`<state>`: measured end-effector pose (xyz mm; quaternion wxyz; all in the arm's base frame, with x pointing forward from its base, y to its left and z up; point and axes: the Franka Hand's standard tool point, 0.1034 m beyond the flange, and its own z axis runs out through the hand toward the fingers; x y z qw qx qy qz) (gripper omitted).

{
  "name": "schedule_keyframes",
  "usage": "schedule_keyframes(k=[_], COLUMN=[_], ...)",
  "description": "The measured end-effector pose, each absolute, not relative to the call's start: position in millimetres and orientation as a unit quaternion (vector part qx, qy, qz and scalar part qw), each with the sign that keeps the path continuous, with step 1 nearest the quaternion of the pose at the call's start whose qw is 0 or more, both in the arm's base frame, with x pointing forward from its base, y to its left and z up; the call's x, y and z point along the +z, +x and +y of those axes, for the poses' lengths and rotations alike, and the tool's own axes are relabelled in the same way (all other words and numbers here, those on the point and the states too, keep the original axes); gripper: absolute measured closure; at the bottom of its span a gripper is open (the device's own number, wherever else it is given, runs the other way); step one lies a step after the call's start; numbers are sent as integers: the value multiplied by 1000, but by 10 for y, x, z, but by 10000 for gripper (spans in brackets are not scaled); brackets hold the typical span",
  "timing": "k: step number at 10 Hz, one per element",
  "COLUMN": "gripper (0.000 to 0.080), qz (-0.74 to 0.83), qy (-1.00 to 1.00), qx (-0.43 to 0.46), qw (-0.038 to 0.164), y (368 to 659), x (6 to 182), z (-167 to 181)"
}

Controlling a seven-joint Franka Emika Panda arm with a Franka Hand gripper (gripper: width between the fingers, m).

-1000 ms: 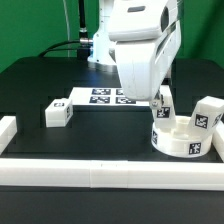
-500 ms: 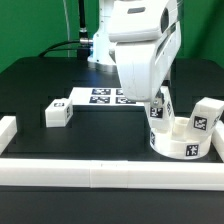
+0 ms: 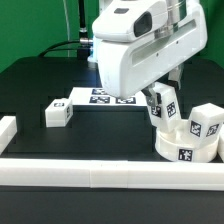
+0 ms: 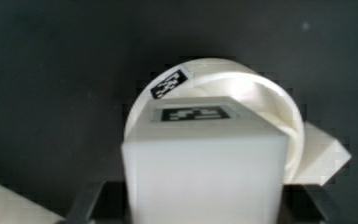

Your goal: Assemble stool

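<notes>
The white ring-like seat [image 3: 187,145] lies at the exterior view's right, near the front rail. My gripper [image 3: 160,100] is shut on a white tagged leg [image 3: 164,104] and holds it tilted at the seat's left rim. In the wrist view this leg [image 4: 202,160] fills the space between my fingers [image 4: 108,205], and the seat [image 4: 247,85] shows beyond it. A second leg [image 3: 207,122] stands at the seat's right side. A third leg [image 3: 57,113] lies loose at the exterior view's left.
The marker board [image 3: 100,98] lies flat behind the arm. A long white rail [image 3: 100,176] runs along the front edge, and a short rail piece [image 3: 7,130] stands at the far left.
The arm has swung and tilted, so the held leg now leans. The seat and the leg at its right have shifted slightly toward the exterior view's right and the front.
</notes>
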<state>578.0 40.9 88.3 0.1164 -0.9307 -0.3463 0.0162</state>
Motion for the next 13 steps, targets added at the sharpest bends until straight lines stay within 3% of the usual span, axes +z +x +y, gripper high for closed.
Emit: schedule_keyframes(k=[4, 8, 9, 11, 13], gripper=[459, 459, 459, 459, 459], qz=[-164, -144, -133, -173, -183], qy=[-980, -983, -985, -983, -981], qx=[33, 34, 38, 42, 40], qw=[110, 108, 98, 47, 47], y=[5802, 5809, 5816, 5842, 5845], x=[878, 880, 886, 905, 902], z=[449, 461, 486, 571, 561])
